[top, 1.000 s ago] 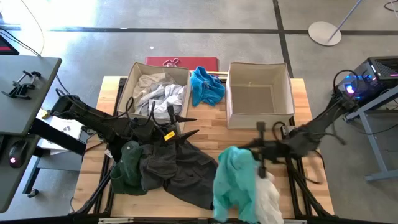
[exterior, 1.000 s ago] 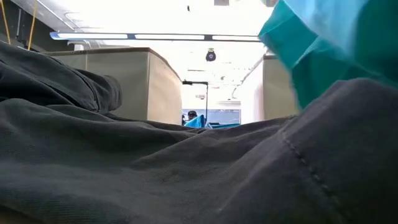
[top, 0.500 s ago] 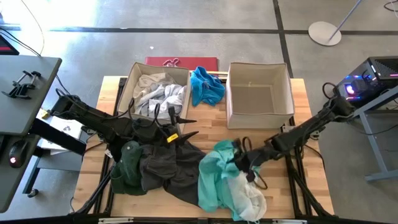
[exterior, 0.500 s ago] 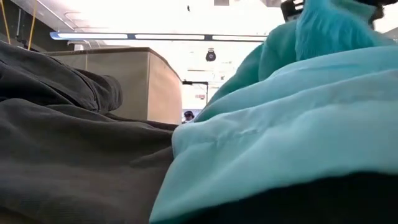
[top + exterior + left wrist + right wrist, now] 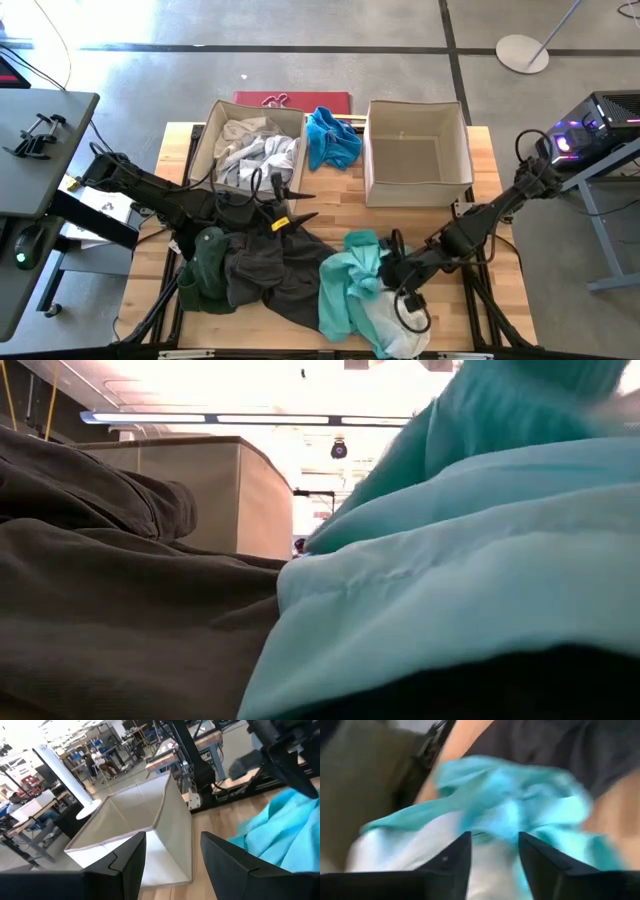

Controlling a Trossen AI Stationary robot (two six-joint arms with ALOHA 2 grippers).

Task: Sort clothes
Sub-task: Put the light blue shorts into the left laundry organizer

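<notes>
A teal garment (image 5: 348,282) lies crumpled on the table, partly over a white one (image 5: 398,322) and next to a charcoal one (image 5: 275,272). A dark green garment (image 5: 207,266) lies to their left. My right gripper (image 5: 384,264) stands open, low over the teal garment (image 5: 510,805). White and grey clothes (image 5: 255,152) fill the left bin (image 5: 212,128). A bright blue garment (image 5: 332,138) lies between the bins. My left gripper (image 5: 312,202) hovers open and bare over the table's middle, pointing at the right bin (image 5: 165,805). My right gripper has its open fingers (image 5: 445,862) standing over the teal garment's bunched top (image 5: 495,822), slanting down from the table's right. Whether the fingers touch the cloth I cannot tell.
The right bin (image 5: 460,135) holds nothing visible. A red flat thing (image 5: 292,99) lies behind the left bin. In the low view, the charcoal garment (image 5: 120,610) and the teal garment (image 5: 480,560) block most of the sight. Bare wood shows in front of the right bin.
My right gripper has gone down with the teal garment. The garment, which hung below the gripper, has come down and now lies heaped on the table against the charcoal one.
</notes>
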